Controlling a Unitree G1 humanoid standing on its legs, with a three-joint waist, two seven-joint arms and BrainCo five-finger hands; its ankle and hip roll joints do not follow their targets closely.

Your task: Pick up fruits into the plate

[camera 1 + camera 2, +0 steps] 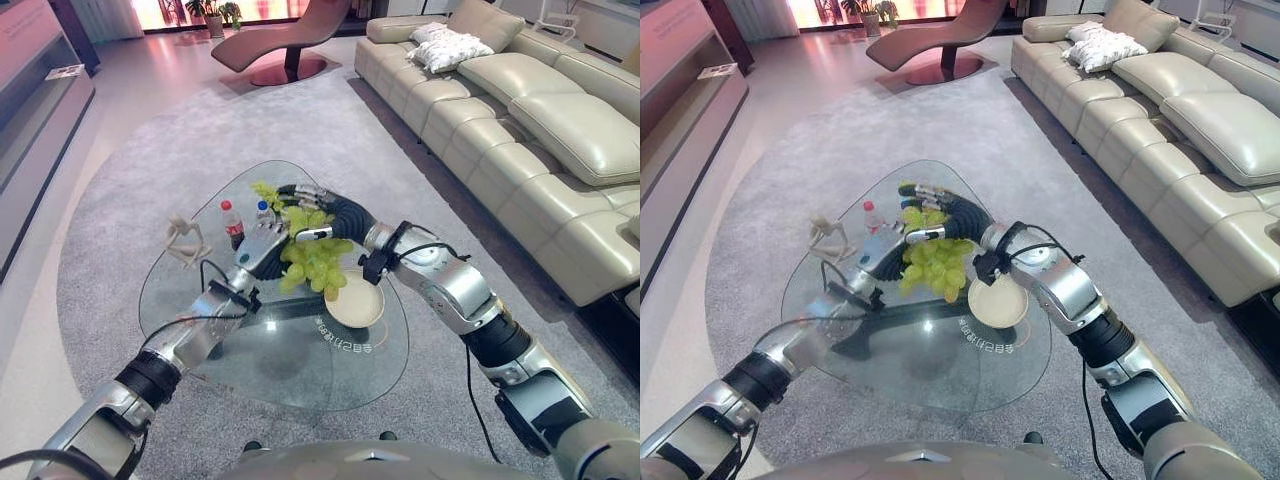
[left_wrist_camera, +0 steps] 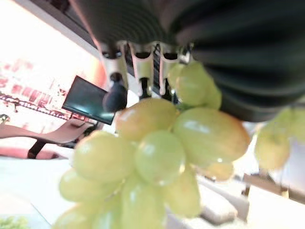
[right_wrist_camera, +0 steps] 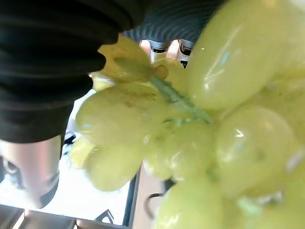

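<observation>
Above a rounded triangular glass table [image 1: 290, 360], the left hand [image 1: 262, 245] and right hand [image 1: 318, 212] meet with fingers curled around one bunch of green grapes [image 1: 315, 262], held aloft just beside a pale empty plate [image 1: 355, 303]. Two small bottles [image 1: 233, 226] and a light figurine [image 1: 186, 240] stand close behind the hands. The grapes are plump, glossy and yellow-green, hanging from a thin stem.

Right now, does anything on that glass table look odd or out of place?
Nothing spilled or broken. The bunch of green grapes hangs in the air between the left robot hand and right robot hand, beside the round cream plate, not in it.
</observation>
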